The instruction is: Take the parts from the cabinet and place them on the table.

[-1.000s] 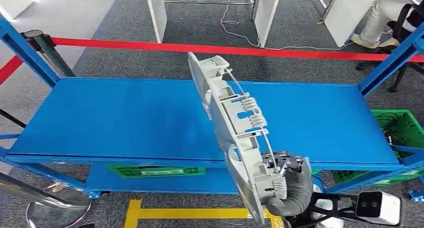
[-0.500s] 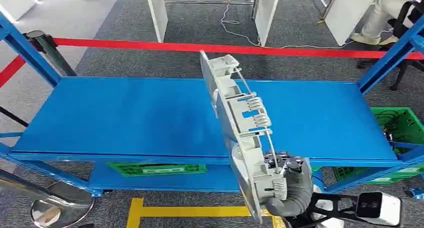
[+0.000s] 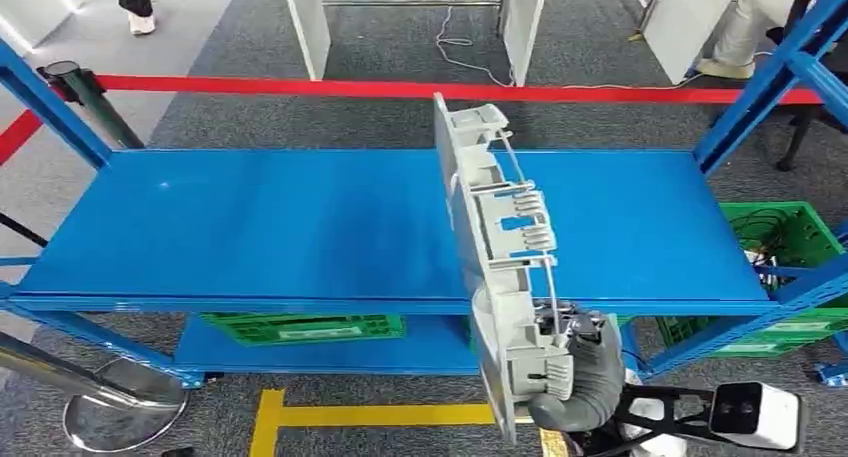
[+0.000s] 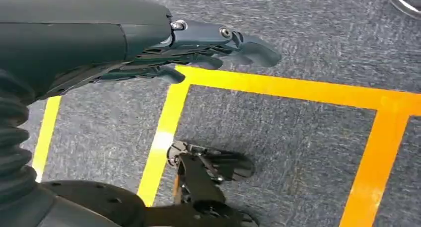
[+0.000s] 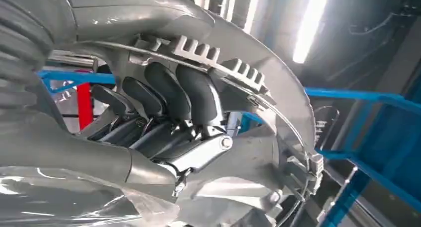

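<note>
right hand (image 3: 585, 362) gripping grey part (image 3: 497, 267) at its lower end, lower-right of frame | part rising upright over blue table (image 3: 250, 227) | left hand (image 4: 198, 53) hanging, holding nothing, fingers loosely extended

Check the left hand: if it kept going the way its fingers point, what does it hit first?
Nothing nearby. The left hand hangs empty over grey carpet, fingers aimed past the yellow floor tape; likely carpet first, though depth is unclear.

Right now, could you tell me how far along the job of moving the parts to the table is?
Done: a grey part is out of the cabinet, gripped by the right hand, fingers wrapped around it. In hand: it hangs over the blue table, not set down. Left: placing it. The left hand hangs free.
</note>
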